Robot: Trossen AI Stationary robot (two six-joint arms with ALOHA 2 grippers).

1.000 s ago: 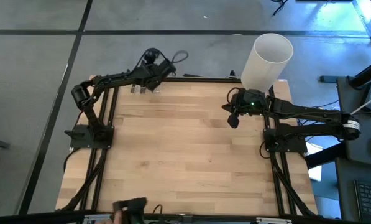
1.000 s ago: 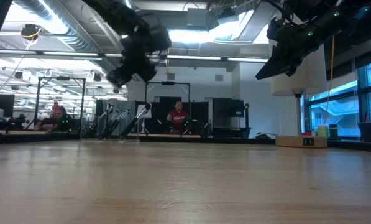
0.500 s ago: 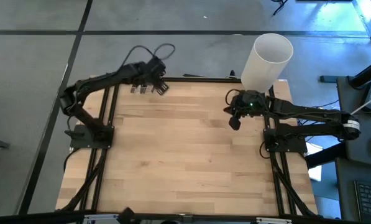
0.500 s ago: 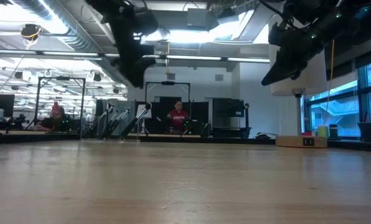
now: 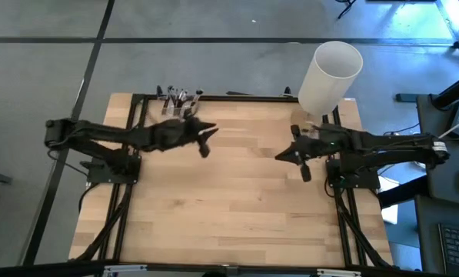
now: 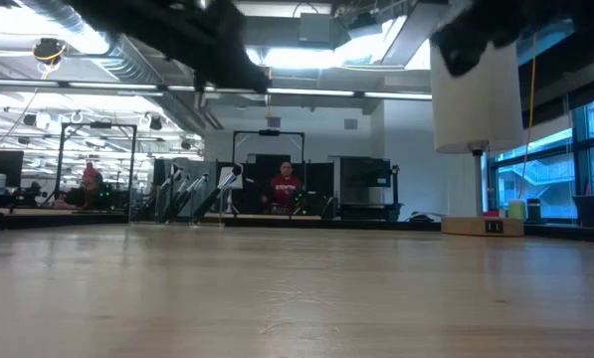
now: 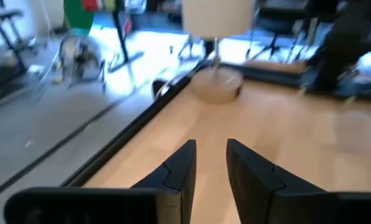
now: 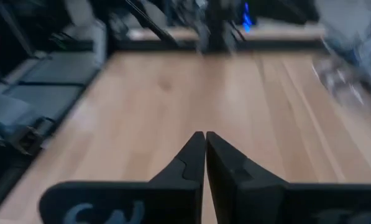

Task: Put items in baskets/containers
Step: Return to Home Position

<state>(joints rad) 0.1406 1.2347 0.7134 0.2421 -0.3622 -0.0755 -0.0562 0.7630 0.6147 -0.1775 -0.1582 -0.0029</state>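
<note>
A short row of small clear cups (image 5: pixel 179 100) stands at the table's far edge, left of centre, with several thin brushes (image 5: pixel 184 95) sticking up out of them. It shows blurred in the right wrist view (image 8: pixel 340 81). My left gripper (image 5: pixel 205 140) hovers over the table a little nearer than the cups; its fingers (image 7: pixel 210 149) are slightly open and empty. My right gripper (image 5: pixel 300 160) hovers over the table's right part, shut and empty (image 8: pixel 201 135). No brush lies loose on the table.
A tall white cylinder (image 5: pixel 330 71) on a round wooden foot (image 7: pixel 216 84) stands at the far right corner. Black frame rails (image 5: pixel 129 192) run along the table's left and right sides. Bare wood (image 5: pixel 237 208) fills the middle and near part. People sit in the room beyond (image 6: pixel 285 187).
My left arm has swung away from the cups at the far edge and stretched out high, its gripper going toward the table's near edge and a little right. My right gripper has gone a little toward the near edge.
</note>
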